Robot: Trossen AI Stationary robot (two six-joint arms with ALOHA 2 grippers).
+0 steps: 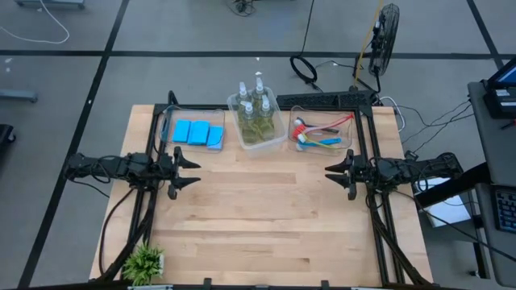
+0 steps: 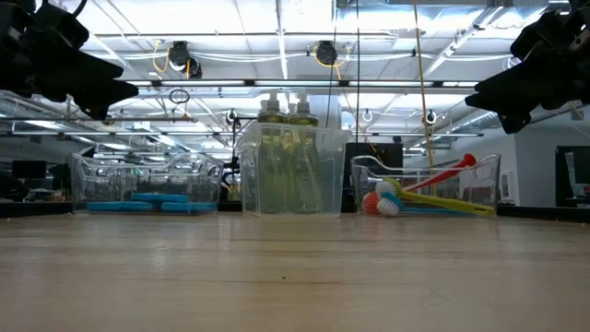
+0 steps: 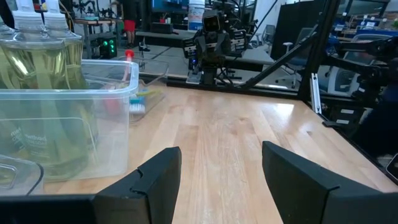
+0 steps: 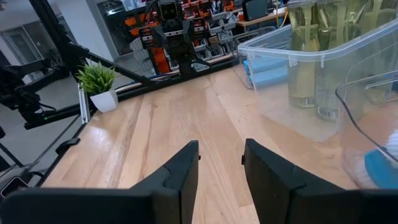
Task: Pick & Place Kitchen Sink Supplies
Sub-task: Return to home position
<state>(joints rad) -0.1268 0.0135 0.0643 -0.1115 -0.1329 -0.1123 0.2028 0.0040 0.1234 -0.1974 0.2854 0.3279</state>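
Pale wood planks form the table (image 1: 266,217), seen from above with 12 o'clock at its far edge.

The left gripper (image 1: 189,171) hangs at 9 o'clock with its jaws released and spread wide, nothing between them. Its wrist view shows only bare wood in the gap between the two dark fingers (image 3: 158,180). The right gripper (image 1: 333,171) hangs at 3 o'clock, facing the left one across the table. Its jaws are also released and hold nothing, though the gap is narrower. In the level view both grippers sit well above the wood.

The supplies line the far edge, well apart from both grippers:
- **11 o'clock:** the blue sponges (image 1: 199,133) lie flat in the left clear bin (image 1: 193,113).
- **12 o'clock:** four pump bottles (image 1: 255,109) of yellow-green liquid stand upright in the middle clear bin (image 1: 274,142).
- **1 o'clock:** the long-handled brushes (image 1: 318,135) lie tangled in the right clear bin (image 1: 322,113), one red handle leaning up on its wall.

A small potted plant (image 1: 145,262) stands at 7 o'clock, near the front corner.
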